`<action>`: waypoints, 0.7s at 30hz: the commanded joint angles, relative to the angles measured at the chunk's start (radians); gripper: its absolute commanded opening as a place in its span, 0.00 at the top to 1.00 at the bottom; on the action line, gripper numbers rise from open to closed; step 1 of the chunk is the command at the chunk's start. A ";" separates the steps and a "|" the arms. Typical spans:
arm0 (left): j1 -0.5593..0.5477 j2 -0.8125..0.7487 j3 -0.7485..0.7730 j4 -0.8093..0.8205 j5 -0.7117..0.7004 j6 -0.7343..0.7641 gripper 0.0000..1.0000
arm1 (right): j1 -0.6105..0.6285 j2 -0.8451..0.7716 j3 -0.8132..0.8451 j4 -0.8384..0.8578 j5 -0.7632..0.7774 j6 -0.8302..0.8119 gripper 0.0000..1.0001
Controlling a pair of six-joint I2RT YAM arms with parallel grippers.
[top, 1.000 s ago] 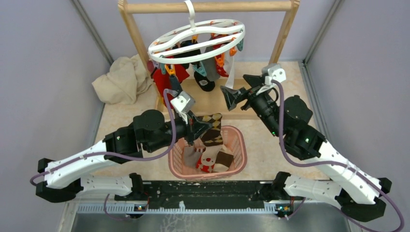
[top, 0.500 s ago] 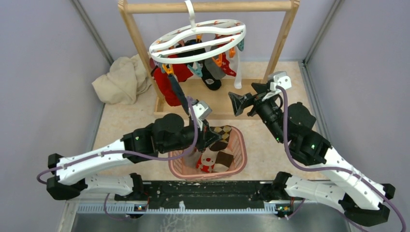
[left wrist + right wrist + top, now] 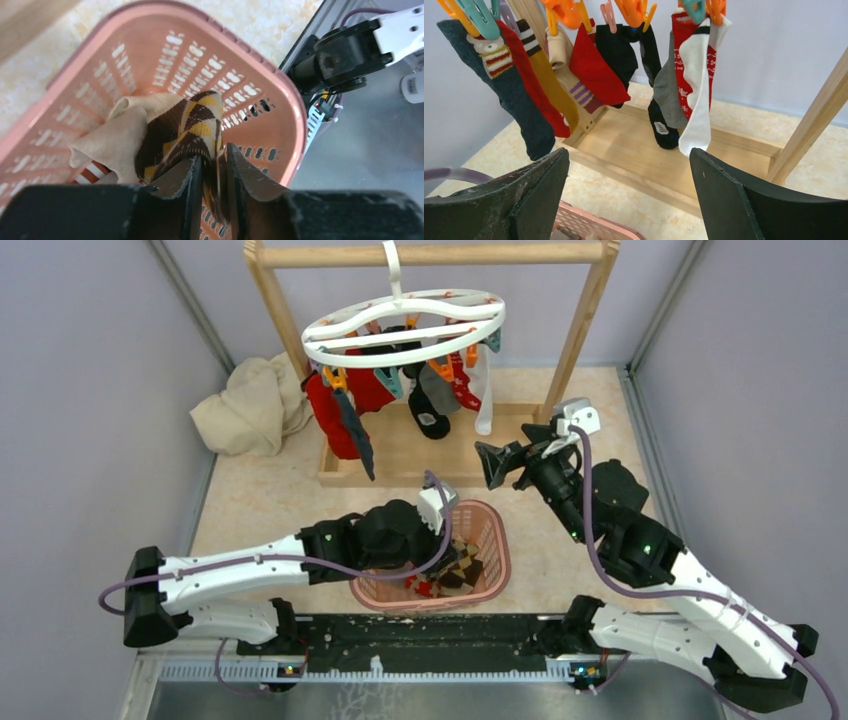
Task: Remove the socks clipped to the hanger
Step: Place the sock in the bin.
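From above you cannot see your left hand (image 3: 214,159). Its own wrist and camera cover it, along with the left half of the pink basket (image 3: 497,545), which sits by the middle of the bench's (image 3: 260,502) near edge. Most of what lies in the basket is hidden too. The left wrist view settles the grip: the fingers (image 3: 186,182) are clenched on a brown-and-yellow diamond sock (image 3: 192,122), with only cloth between them. That sock droops inside the basket against a tan sock (image 3: 117,142). You cannot tell whether it reaches the basket floor.

Farther in, right of the basket, your right hand (image 3: 492,462) is spread wide and holds nothing, pointing toward the far edge.

Over the middle of the far edge, the hanger (image 3: 404,324) hangs from the wooden rail (image 3: 430,254). The right wrist view cuts off its ring, showing only the clips (image 3: 631,10) and the socks (image 3: 594,67) pinched in them. A beige cloth (image 3: 250,405) lies in the far left corner.

Half a second ago the left hand was higher, at the basket's far rim. It has since sunk in and come toward the near edge. The right hand has barely shifted, and the hanger has swung a little.
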 commanded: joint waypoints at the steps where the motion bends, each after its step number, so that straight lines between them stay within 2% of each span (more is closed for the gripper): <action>1: -0.003 0.030 -0.052 0.069 0.001 -0.019 0.64 | 0.005 -0.006 -0.011 0.018 0.007 0.025 0.09; 6: 0.001 0.067 -0.097 0.090 -0.037 -0.026 0.42 | 0.005 -0.006 -0.026 0.018 0.001 0.035 0.09; 15: 0.002 0.044 -0.066 0.039 -0.068 -0.025 0.22 | 0.005 0.004 -0.049 0.015 -0.005 0.049 0.09; 16: 0.002 0.034 -0.054 0.025 -0.072 -0.026 0.12 | 0.005 0.007 -0.047 0.015 -0.006 0.049 0.09; 18: 0.002 0.008 -0.022 -0.004 -0.075 -0.020 0.02 | 0.005 0.012 -0.048 0.015 -0.009 0.049 0.09; 21: 0.001 -0.035 0.022 -0.041 -0.085 -0.012 0.01 | 0.004 0.019 -0.048 0.018 -0.014 0.052 0.09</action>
